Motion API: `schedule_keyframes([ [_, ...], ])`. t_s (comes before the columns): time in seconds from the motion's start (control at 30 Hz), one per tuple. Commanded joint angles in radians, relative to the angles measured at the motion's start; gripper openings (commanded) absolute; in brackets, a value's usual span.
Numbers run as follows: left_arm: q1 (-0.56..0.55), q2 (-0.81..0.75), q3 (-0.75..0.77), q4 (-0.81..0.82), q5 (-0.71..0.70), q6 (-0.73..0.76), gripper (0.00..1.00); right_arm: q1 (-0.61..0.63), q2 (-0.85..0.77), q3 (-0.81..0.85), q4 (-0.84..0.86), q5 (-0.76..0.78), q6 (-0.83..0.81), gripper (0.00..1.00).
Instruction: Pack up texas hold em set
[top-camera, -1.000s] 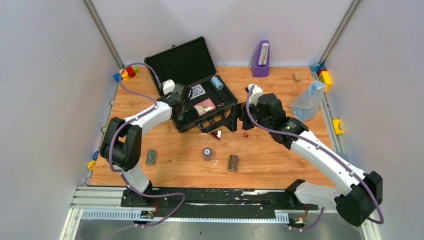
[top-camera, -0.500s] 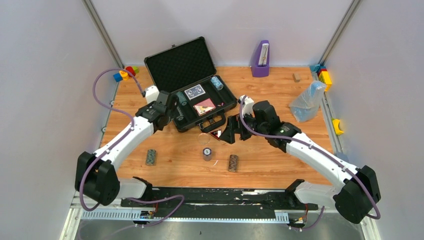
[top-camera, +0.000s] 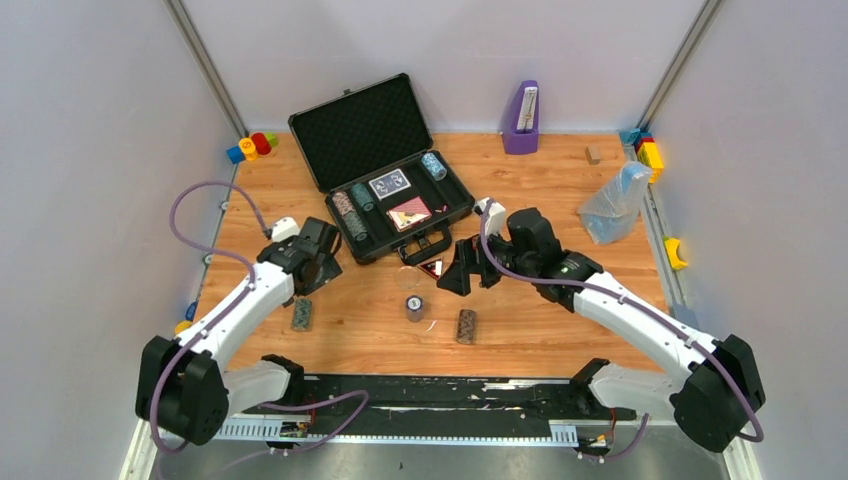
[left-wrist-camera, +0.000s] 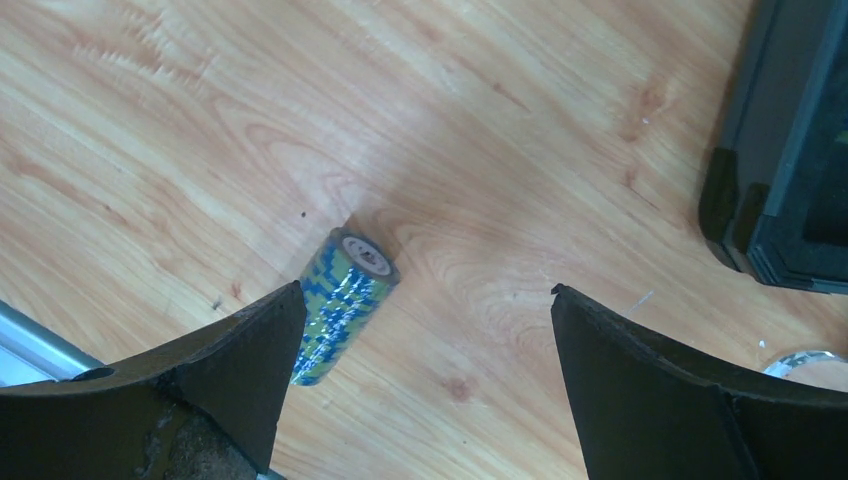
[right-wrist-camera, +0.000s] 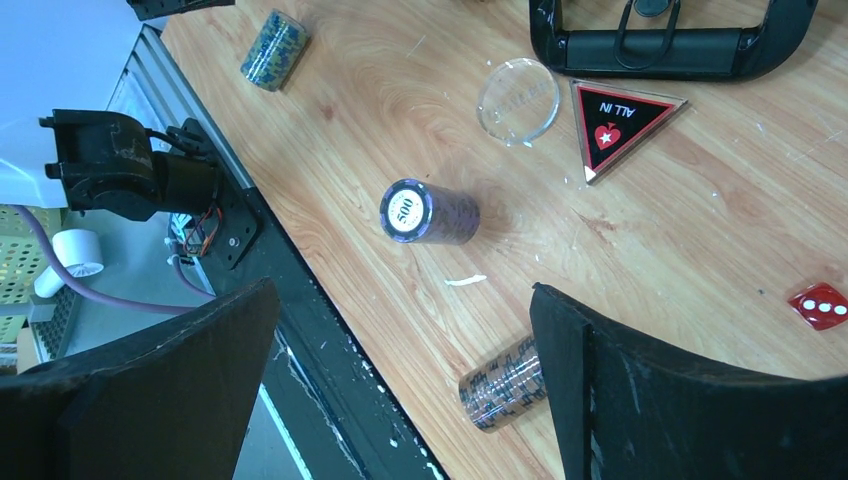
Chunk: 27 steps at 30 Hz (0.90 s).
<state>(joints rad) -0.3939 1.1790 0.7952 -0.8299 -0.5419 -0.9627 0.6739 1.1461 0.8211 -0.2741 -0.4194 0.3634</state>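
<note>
Left fingers, spread, hang over the chip stack lying lower left on the worktop; best centre on it, then pinch across its sides, right fingers likewise spread.

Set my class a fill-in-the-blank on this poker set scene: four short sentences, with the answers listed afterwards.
The purple chip stack is marked with the number ___.
The triangular button reads ALL ___.
The die is ___ in colour.
The black case has its lid ___.
Missing words: 500; IN; red; open.
</note>
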Motion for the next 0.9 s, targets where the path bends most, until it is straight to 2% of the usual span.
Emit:
schedule_keyframes([
  [0.0, 0.103, -0.090, -0.066, -0.018, 0.080, -0.062, 1.00, 0.004, -0.055, -0.014, 0.055, -0.031, 0.004, 1.00],
  [0.17, 0.188, -0.129, -0.113, -0.028, 0.120, -0.062, 1.00, 0.004, -0.094, -0.034, 0.062, -0.028, 0.015, 1.00],
  [0.47, 0.196, -0.126, -0.147, -0.060, 0.234, -0.061, 1.00, 0.005, -0.121, -0.049, 0.096, -0.032, 0.042, 1.00],
  [0.6, 0.195, -0.096, -0.144, -0.077, 0.234, -0.072, 0.97, 0.004, -0.134, -0.071, 0.124, -0.046, 0.062, 1.00],
  [0.87, 0.196, -0.024, -0.162, 0.033, 0.271, -0.050, 0.94, 0.004, -0.159, -0.084, 0.131, -0.053, 0.073, 0.99],
])
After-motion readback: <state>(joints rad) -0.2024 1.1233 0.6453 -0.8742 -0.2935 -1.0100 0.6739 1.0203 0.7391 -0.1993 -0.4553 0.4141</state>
